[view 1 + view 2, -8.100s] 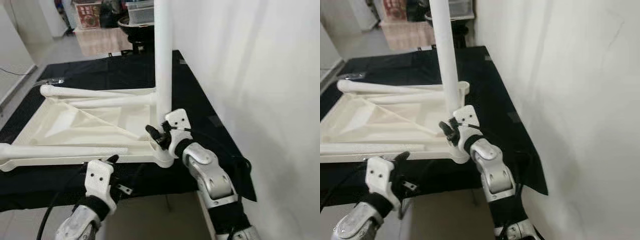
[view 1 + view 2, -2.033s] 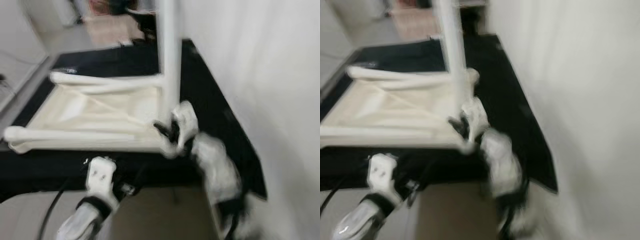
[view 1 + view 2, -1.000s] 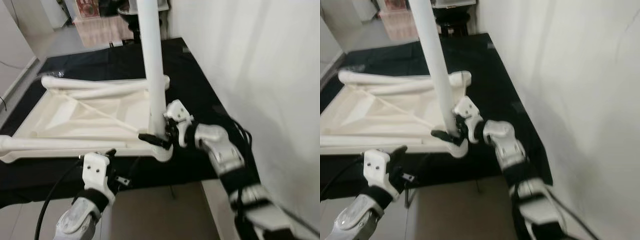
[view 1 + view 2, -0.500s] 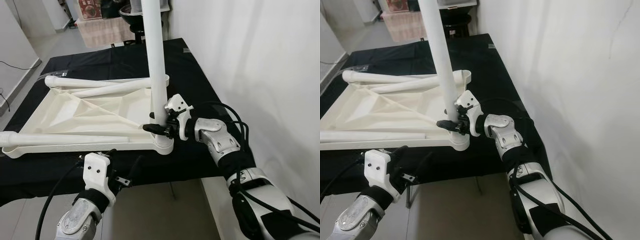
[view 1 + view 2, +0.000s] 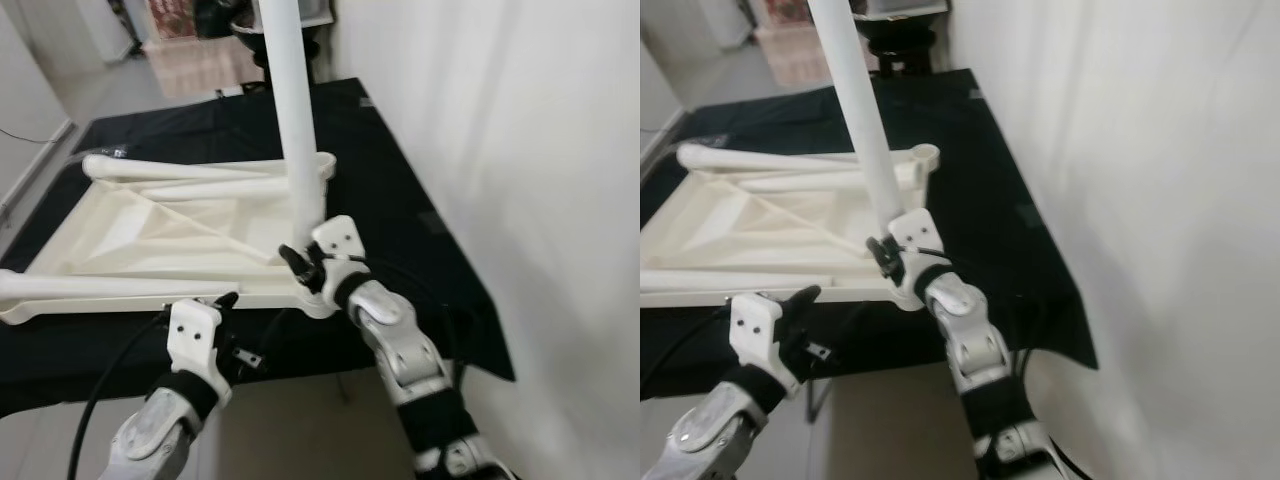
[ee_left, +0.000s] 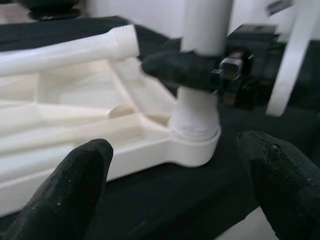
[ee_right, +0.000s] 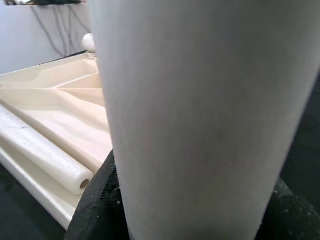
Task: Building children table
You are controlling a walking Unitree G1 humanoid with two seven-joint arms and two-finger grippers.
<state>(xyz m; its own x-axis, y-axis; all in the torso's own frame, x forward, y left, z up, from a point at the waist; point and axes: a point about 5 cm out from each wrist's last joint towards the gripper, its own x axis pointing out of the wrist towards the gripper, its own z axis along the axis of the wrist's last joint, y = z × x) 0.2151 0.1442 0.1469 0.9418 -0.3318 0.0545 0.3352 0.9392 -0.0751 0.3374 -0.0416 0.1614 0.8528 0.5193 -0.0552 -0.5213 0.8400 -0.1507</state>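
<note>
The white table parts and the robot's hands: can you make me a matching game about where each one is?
Things:
1. upright leg
2. lying leg
3. left gripper
4. black cloth

Places or states:
A. spread under the tabletop
B. flat on the upside-down tabletop
C. standing in the corner socket, held by the right gripper
D. jaws open, near the table's edge

Pairs: 1-C, 2-B, 3-D, 4-A

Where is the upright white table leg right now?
The upright leg stands in the near right corner socket of the upturned tabletop on the black cloth, gripped near its base by the right gripper.
</note>
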